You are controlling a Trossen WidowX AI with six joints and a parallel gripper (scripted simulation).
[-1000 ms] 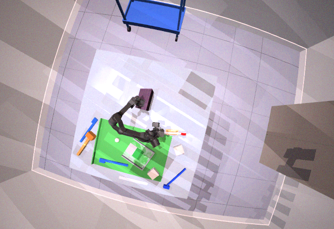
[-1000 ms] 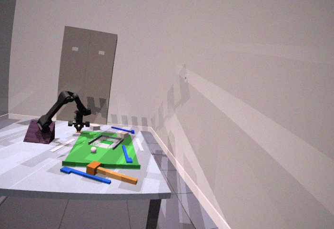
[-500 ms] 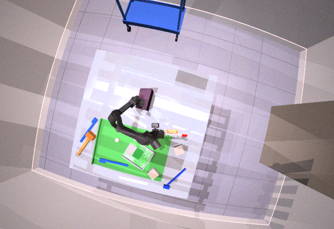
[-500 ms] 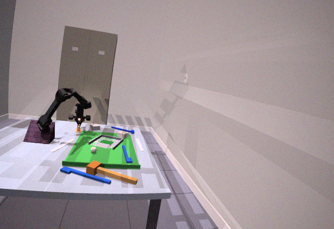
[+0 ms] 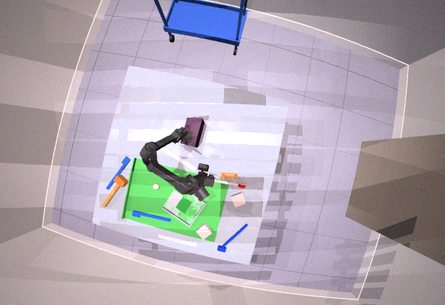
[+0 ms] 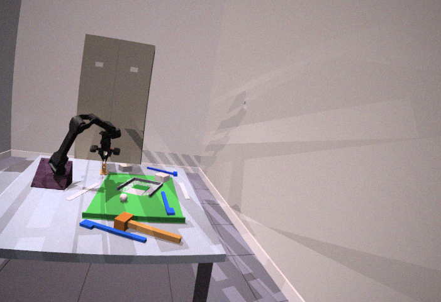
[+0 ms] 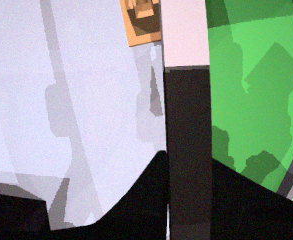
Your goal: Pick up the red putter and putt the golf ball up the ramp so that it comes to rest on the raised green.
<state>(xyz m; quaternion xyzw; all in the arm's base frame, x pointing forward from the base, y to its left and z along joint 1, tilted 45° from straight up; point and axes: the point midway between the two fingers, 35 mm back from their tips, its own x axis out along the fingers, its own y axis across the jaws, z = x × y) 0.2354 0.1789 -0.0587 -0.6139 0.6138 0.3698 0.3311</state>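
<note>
Clenched on the red putter [image 5: 230, 183], the end effector [image 5: 213, 178] sits at the right edge of the green mat [image 5: 147, 201] in the top view. The putter's pale shaft sticks out to the right over the tabletop [image 5: 258, 143], with its red head at the far end. A small orange block [image 5: 228, 175] lies just beside the shaft. The golf ball [image 5: 155, 186] rests on the mat, well apart from the end effector. The raised green [image 5: 183, 205] stands near the middle of the mat, inside a pale frame. A blue putter [image 5: 150, 215] lies on the mat near its lower edge. Two more blue putters [image 5: 117, 172] lie off the mat, one at the left beside an orange mallet [image 5: 115, 190].

From the exterior view, the arm [image 6: 74, 135] bends over from its dark purple base [image 6: 51, 174], and the end effector [image 6: 104, 156] points straight down at the far side of the mat [image 6: 138, 209]. The putter may be under it, but it is too small to tell. The ball [image 6: 122, 197] sits near the ramp up to the green [image 6: 140, 187].

In the wrist view, the putter's shaft [image 7: 186, 94] runs straight up the middle, dark near the camera and pale farther off. Black fingers press in from both sides. The orange block [image 7: 138, 0] is at the top, just left of the shaft. The mat [image 7: 260, 80] lies on the right.
</note>
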